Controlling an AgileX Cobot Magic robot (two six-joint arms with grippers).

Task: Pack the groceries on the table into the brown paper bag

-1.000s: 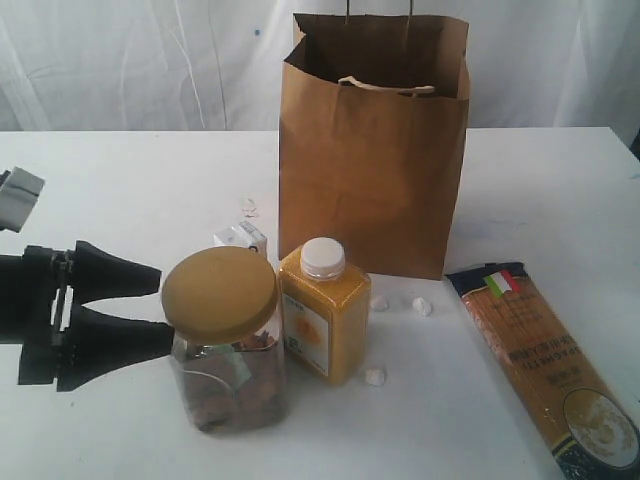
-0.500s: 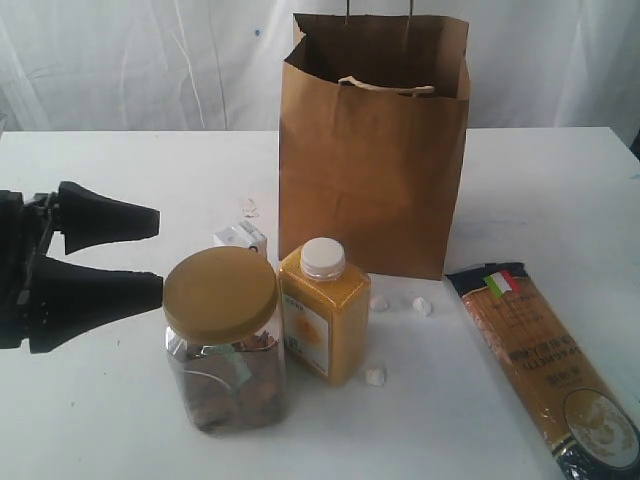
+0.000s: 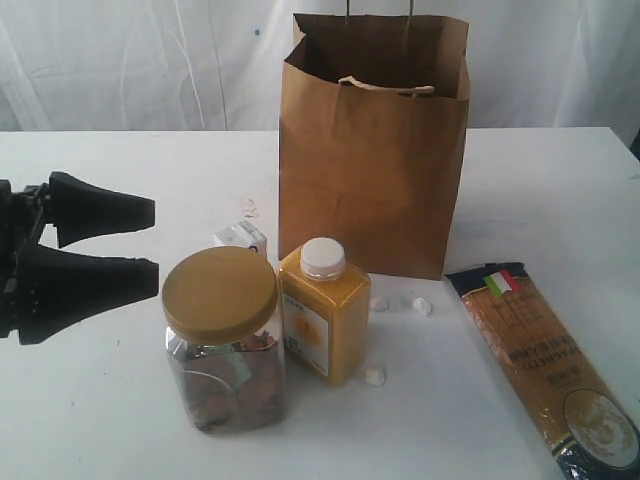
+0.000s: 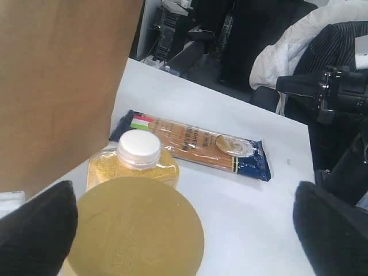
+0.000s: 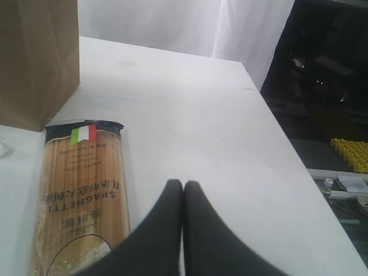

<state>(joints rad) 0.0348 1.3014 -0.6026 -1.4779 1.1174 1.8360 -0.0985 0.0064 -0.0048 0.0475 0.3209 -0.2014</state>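
Observation:
The brown paper bag (image 3: 372, 150) stands upright and open at the back of the table (image 3: 120, 180). In front of it are a clear yellow-lidded jar (image 3: 222, 335), a yellow white-capped bottle (image 3: 322, 315) and, behind them, a small white-blue carton (image 3: 240, 238). The long spaghetti packet (image 3: 550, 365) lies flat at the right. My left gripper (image 3: 155, 242) is open just left of the jar, touching nothing. From the left wrist, the jar lid (image 4: 135, 230) sits between the wide-apart fingers (image 4: 34, 230), near the bottle (image 4: 135, 158). My right gripper (image 5: 183, 184) is shut and empty beside the spaghetti packet (image 5: 80, 195).
Small white crumbs (image 3: 422, 306) lie between the bottle and the bag. The table's right edge (image 5: 299, 167) runs close to my right gripper. A white curtain (image 3: 130, 60) hangs behind the table. Dark equipment (image 4: 339, 92) stands beyond the table's far side in the left wrist view.
My open left gripper has shifted up in the exterior view, away from the jar. The groceries and the bag have not moved.

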